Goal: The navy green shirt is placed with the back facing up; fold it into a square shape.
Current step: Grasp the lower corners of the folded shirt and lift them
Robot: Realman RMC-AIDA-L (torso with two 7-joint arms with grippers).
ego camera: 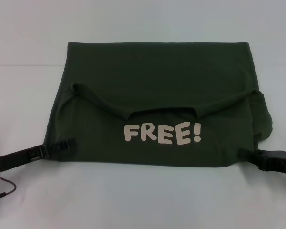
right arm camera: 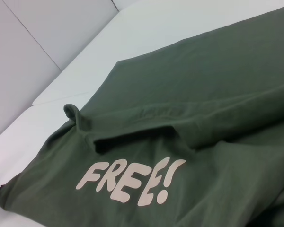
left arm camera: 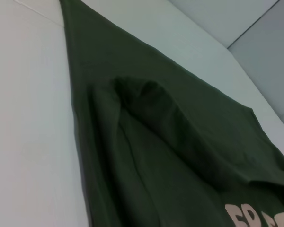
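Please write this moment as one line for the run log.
shirt: folded once, "FREE!" up | left gripper: at near left corner | right gripper: at near right corner | table: white

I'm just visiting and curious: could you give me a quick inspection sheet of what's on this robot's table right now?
Surface: white table, bare around the cloth.
Job's things: green shirt, folded over once, "FREE!" lettering facing up near the front edge.
Clutter: nothing seen.
Grippers: left gripper at the shirt's near left corner; right gripper at the near right corner.
Cables: thin dark cable by the left arm.
Surroundings: pale panels behind the table.
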